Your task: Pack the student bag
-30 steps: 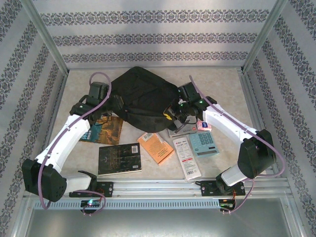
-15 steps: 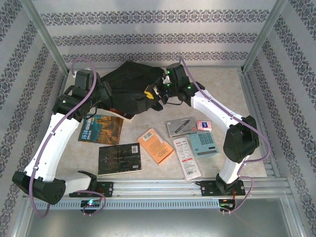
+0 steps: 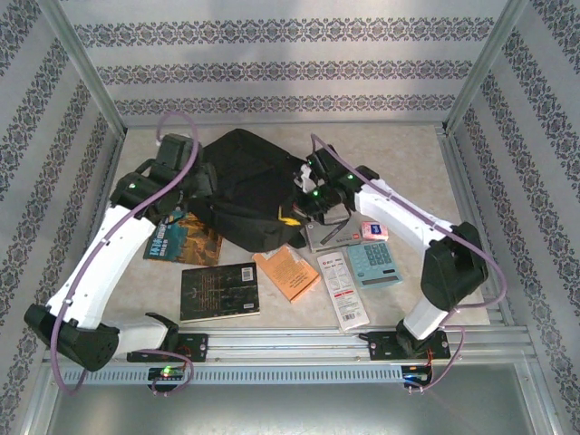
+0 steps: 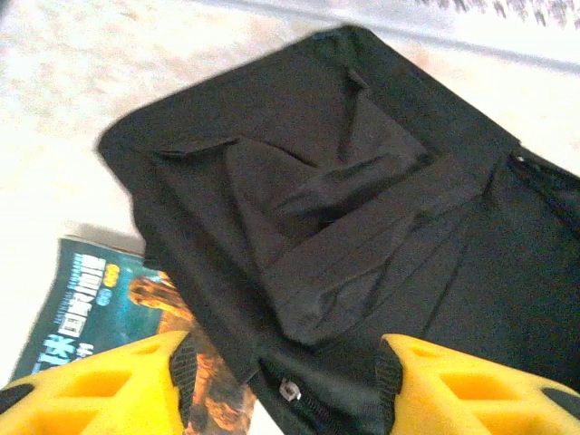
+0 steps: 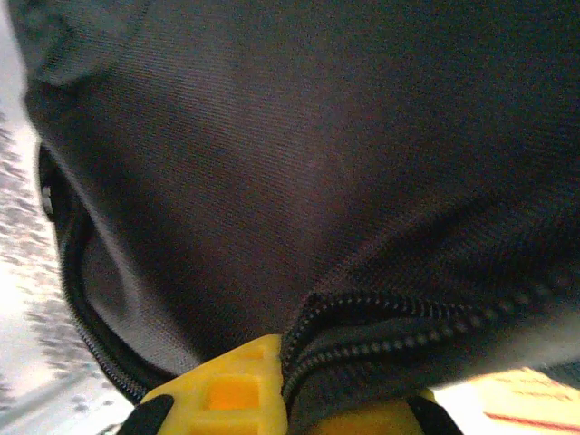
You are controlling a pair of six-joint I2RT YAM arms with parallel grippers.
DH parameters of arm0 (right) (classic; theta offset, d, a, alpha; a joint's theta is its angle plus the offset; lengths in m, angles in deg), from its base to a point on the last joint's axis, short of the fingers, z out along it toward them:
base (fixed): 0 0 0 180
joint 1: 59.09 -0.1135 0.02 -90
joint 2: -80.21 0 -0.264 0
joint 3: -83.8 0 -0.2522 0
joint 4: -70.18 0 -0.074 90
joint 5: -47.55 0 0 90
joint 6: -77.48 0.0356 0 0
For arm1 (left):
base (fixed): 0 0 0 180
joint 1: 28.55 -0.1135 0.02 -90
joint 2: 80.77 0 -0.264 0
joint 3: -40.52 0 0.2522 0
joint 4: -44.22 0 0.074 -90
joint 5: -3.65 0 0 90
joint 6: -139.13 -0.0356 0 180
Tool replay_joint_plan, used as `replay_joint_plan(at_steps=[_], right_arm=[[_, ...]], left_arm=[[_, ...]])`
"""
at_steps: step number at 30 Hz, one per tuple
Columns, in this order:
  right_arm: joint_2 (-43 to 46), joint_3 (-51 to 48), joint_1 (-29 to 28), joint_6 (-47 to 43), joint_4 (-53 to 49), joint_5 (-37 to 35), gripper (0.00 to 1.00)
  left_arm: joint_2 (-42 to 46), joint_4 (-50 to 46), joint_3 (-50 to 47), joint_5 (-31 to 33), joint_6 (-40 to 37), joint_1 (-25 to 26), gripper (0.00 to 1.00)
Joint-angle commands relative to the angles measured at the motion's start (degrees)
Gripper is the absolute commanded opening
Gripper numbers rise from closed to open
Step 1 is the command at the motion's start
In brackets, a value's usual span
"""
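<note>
The student bag (image 3: 245,177), a black soft backpack, lies bunched in the middle of the table. My right gripper (image 3: 304,201) is at its right side, and in the right wrist view it (image 5: 349,408) is shut on a zip edge of the bag (image 5: 299,163). At the bag's left edge is my left gripper (image 3: 207,181). In the left wrist view it (image 4: 285,362) stands open, its yellow fingers (image 4: 100,385) apart over the bag (image 4: 362,181). A zip pull (image 4: 290,391) lies between them.
A teal book (image 3: 186,237) pokes out from under the bag's left side. In front lie a black book (image 3: 219,290), an orange book (image 3: 285,270), a long white box (image 3: 343,290), a teal calculator (image 3: 373,263), a pink item (image 3: 374,230) and a grey pack (image 3: 328,234).
The right arm carried the bag toward the back, then brought it forward again, further left. The left jaws have spread wider. The right gripper has stayed shut on the bag.
</note>
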Motion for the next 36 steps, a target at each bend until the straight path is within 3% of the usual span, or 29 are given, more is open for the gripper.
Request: replay_joint_plan(at_steps=[1,2,5,9,15,20,28,33,36], right_arm=[[3.7,-6.0,-1.3,-6.9,-2.5,-5.3,0.05],[4.2,-7.8,-1.3,-6.1,-0.5,-6.5,0.09],[7.2,-11.9,-1.0,-3.8,3.3,-12.5,0.44],[15.3,-16.4,1.4,-0.9,6.7,-19.6,0.58],[26.0,-21.5,6.9,-0.2,7.7,-25.4,0.56],[27.6,-22.6,9.6,0.3,7.0,-22.7,0.56],[27.4,-21.4,9.3,-1.3,3.3,-20.1,0.65],[27.3,-21.1,9.4,-1.0,2.5,-18.5,0.65],[27.0,-20.7,9.4,-0.8,2.2,-18.3,0.64]], left_arm=[[-3.9,-3.5,-1.7,-0.1,-3.2,6.0,0.56],[-4.8,-3.4,-2.4,-0.5,-3.1,7.5,0.56],[-6.3,-0.6,-4.3,-4.9,-3.1,8.8,0.56],[-9.1,2.0,-3.2,-9.3,-6.2,8.9,0.57],[-15.9,4.4,-0.1,-12.7,-10.4,9.5,0.61],[-21.0,4.5,3.3,-5.6,-14.6,8.8,0.65],[-30.7,5.0,9.9,2.1,-23.6,6.5,0.74],[-35.1,6.8,10.1,-2.6,-23.3,4.2,0.71],[-37.2,7.1,11.0,-4.2,-22.8,3.2,0.65]])
